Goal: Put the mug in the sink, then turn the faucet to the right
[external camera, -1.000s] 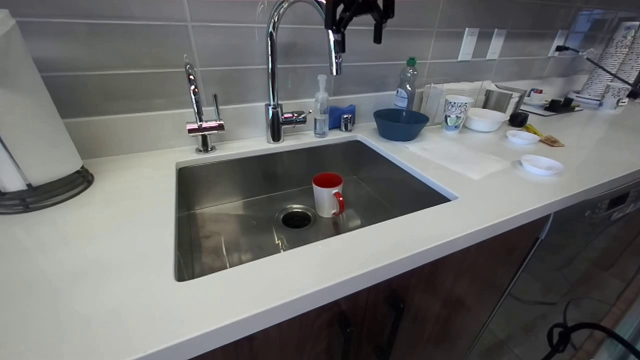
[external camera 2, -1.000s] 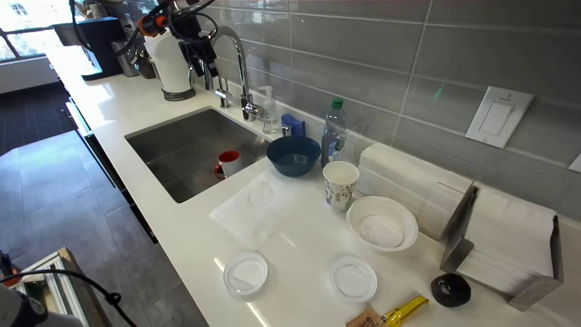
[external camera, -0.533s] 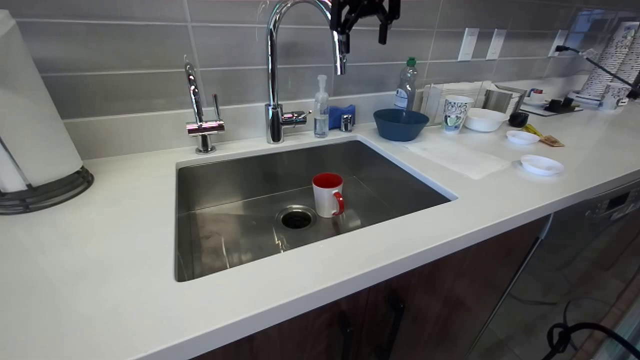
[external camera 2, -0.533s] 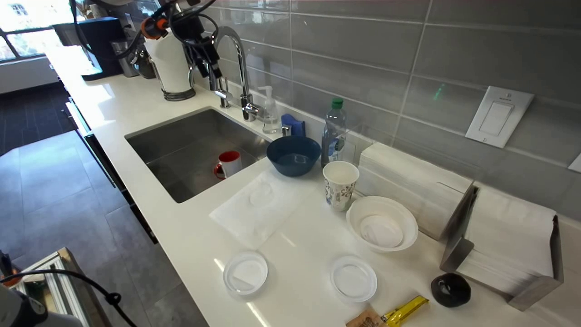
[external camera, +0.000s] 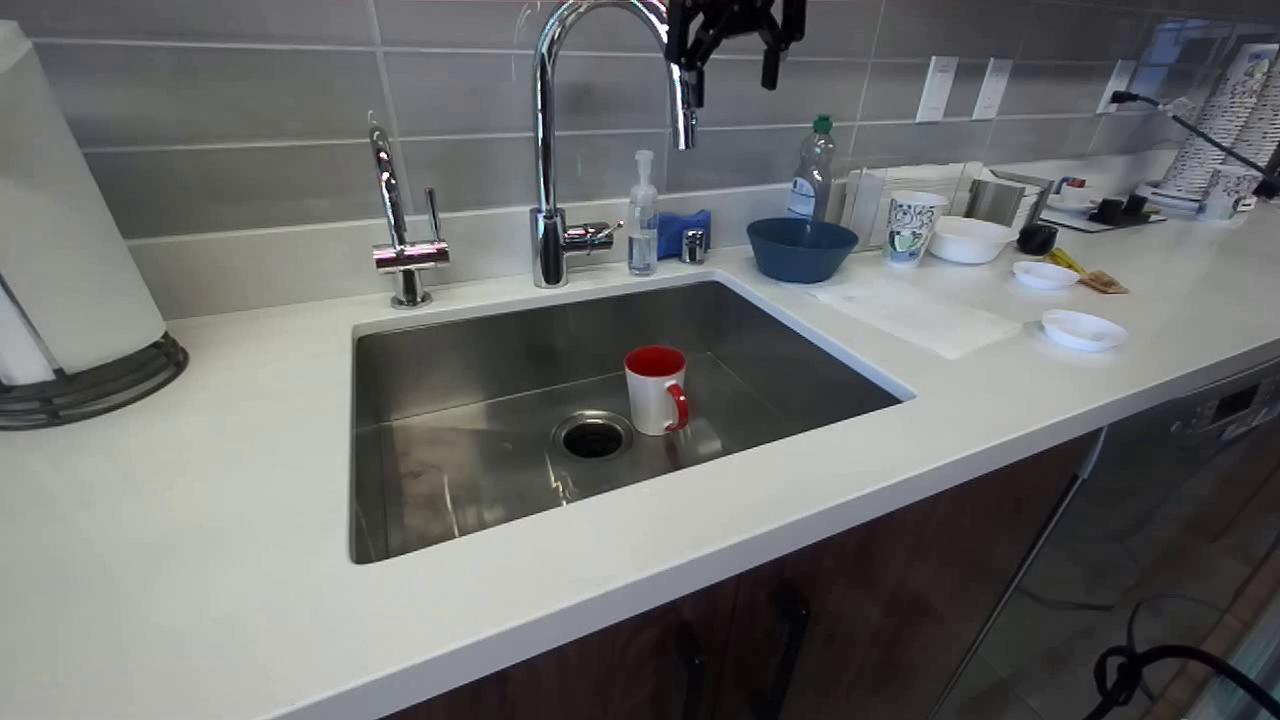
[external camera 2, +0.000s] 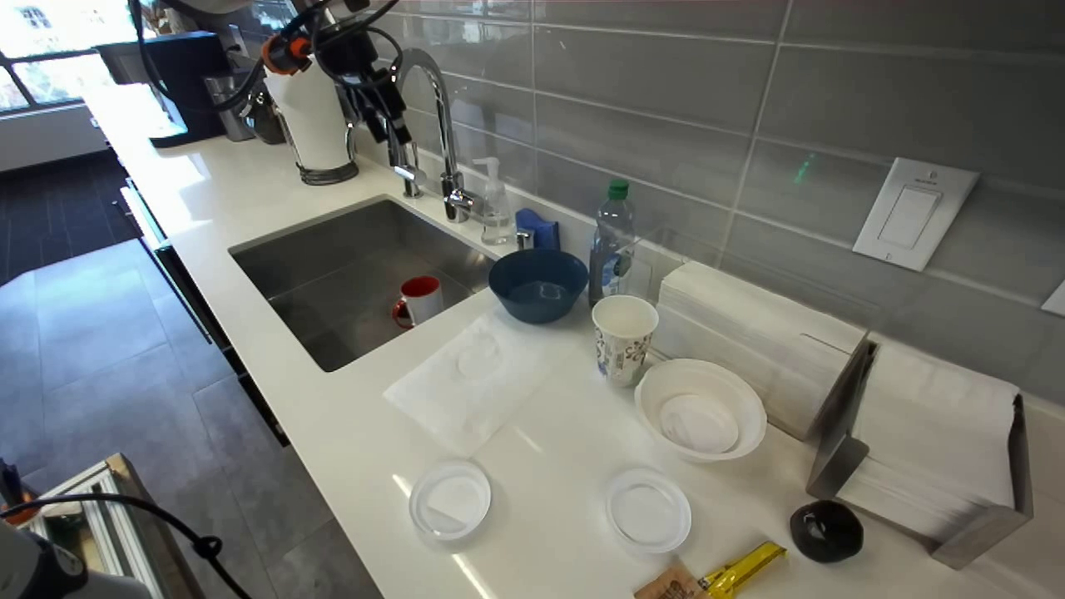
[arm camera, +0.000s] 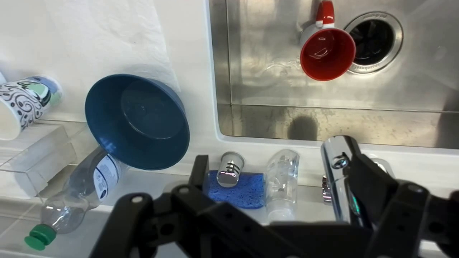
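Pincer (external camera: 733, 90) and faucet spout (external camera: 685, 132) shifted slightly, mug (external camera: 652, 400) in sink (external camera: 490, 440), well below

glossy mug (external camera: 654, 394), smooth metal sink (external camera: 505, 420)

In an exterior view, we see the red and white mug (external camera: 648, 405) standing upright in the steel sink (external camera: 450, 455), just beside the drain (external camera: 592, 437). At the top edge, the black gripper (external camera: 733, 90) has its fingers (external camera: 771, 68) spread apart. One finger overlaps the end of the tall chrome faucet (external camera: 545, 150); whether they touch, we cannot tell. On the counter (external camera: 200, 480) we find a dark blue bowl (external camera: 802, 252) near a green-capped bottle (external camera: 815, 165).
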`<act>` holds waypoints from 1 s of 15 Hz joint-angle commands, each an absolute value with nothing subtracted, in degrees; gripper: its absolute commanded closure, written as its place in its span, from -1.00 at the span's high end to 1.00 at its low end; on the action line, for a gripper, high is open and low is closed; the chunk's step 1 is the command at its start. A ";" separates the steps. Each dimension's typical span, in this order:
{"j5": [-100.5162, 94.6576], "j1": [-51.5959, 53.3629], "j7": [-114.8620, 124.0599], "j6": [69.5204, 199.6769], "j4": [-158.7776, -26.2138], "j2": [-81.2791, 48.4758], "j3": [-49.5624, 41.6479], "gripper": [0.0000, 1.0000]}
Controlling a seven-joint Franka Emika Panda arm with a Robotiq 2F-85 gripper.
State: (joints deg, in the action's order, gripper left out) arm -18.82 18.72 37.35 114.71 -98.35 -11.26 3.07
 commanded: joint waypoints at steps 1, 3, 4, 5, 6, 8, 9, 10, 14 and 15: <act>-21.00 17.45 39.66 117.20 -100.85 -9.55 4.28 1.00; -21.25 17.43 39.89 117.42 -101.05 -9.47 4.35 1.00; -21.41 17.47 39.98 117.33 -101.02 -9.48 4.38 1.00; -21.29 17.57 39.62 117.06 -100.97 -9.41 4.56 1.00; -20.14 17.48 38.00 117.56 -101.14 -9.16 5.01 1.00; -19.70 18.00 36.76 117.65 -100.97 -8.93 6.05 1.00; -18.96 18.24 35.72 117.90 -101.14 -8.39 6.92 1.00; -19.03 18.69 35.82 116.32 -100.72 -8.26 7.63 1.00; -14.96 18.18 28.76 115.01 -103.76 -3.45 10.95 1.00; -12.95 17.64 25.39 114.74 -105.32 -1.40 11.46 1.00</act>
State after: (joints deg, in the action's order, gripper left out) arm -17.53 19.10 32.87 115.42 -99.65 -8.08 9.98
